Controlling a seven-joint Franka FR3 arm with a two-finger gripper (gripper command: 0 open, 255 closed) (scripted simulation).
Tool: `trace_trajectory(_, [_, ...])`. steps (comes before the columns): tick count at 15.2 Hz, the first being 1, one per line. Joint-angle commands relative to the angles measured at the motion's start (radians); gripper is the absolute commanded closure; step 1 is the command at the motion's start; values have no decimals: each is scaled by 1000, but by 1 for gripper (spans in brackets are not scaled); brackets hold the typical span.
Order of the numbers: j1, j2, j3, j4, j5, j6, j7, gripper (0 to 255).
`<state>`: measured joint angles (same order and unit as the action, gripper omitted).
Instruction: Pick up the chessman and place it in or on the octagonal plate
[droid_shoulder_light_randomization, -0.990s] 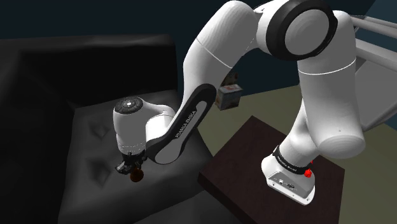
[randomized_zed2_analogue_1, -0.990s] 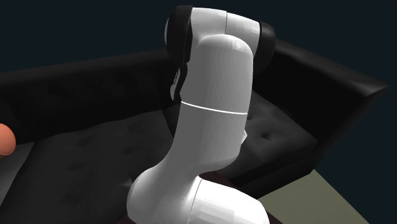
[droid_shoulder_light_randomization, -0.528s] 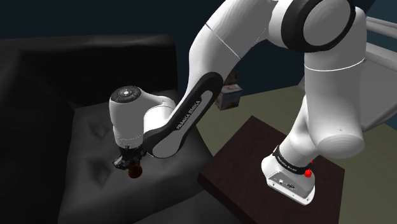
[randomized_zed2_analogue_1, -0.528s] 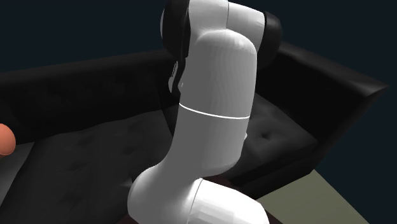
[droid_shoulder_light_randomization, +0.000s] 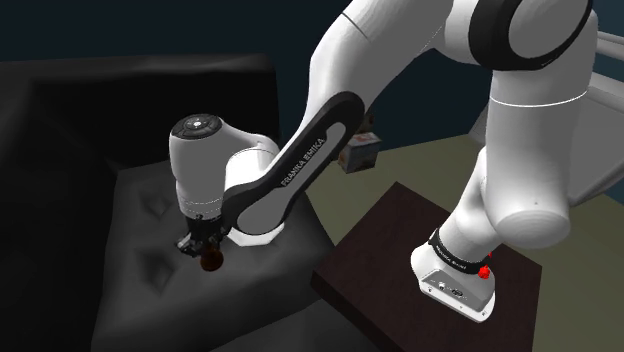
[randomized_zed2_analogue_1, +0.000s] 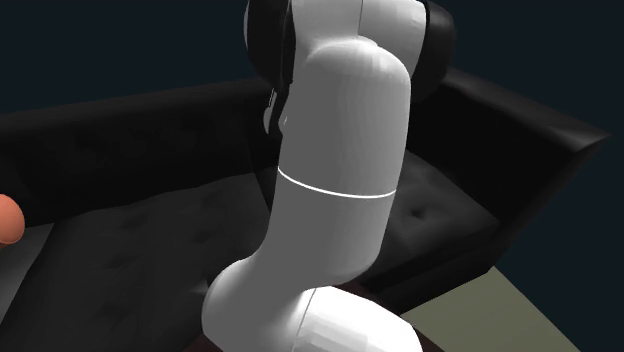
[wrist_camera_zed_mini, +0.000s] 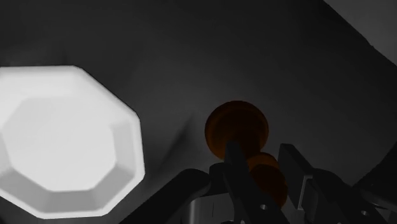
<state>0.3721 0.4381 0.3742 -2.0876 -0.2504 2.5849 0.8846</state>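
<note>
The gripper (wrist_camera_zed_mini: 264, 175) is clamping the chessman (wrist_camera_zed_mini: 236, 127); its fingers (wrist_camera_zed_mini: 236, 167) are standing narrowly apart, pressing the brown piece on both sides. In the shoulder view the gripper (droid_shoulder_light_randomization: 205, 247) is pointing down at lower left of centre, with the chessman (droid_shoulder_light_randomization: 210, 262) hanging from its tips over the seat. Whether the piece is touching the cushion cannot be told.

The plate (wrist_camera_zed_mini: 127, 149), white and octagonal, is lying flat on the seat beside the chessman, near it but apart.

The sofa (droid_shoulder_light_randomization: 140, 215) is beneath both: a dark, tufted seat with a backrest running along the shoulder view's upper left. In the second exterior view the sofa (randomized_zed2_analogue_1: 150, 230) is spanning the frame behind the arm (randomized_zed2_analogue_1: 335, 200), with an armrest at the right.

The stand (droid_shoulder_light_randomization: 390, 240) is sitting at the shoulder view's lower right, its edge close to the seat's front corner. Olive floor (droid_shoulder_light_randomization: 420, 170) is lying open beyond it, with a small box (droid_shoulder_light_randomization: 358, 152) at centre.
</note>
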Motion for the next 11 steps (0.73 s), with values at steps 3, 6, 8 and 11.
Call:
trace_trajectory(3, [-85,-47,7,-58,34,14,-98,255])
trace_trajectory(6, [-156,-80,10,-99,64,23,-185,255])
trace_trajectory(8, [-202,-100,11,-120,85,26,-245,255])
trace_trajectory(11, [-270,-124,9,-144,115,26,-336,255])
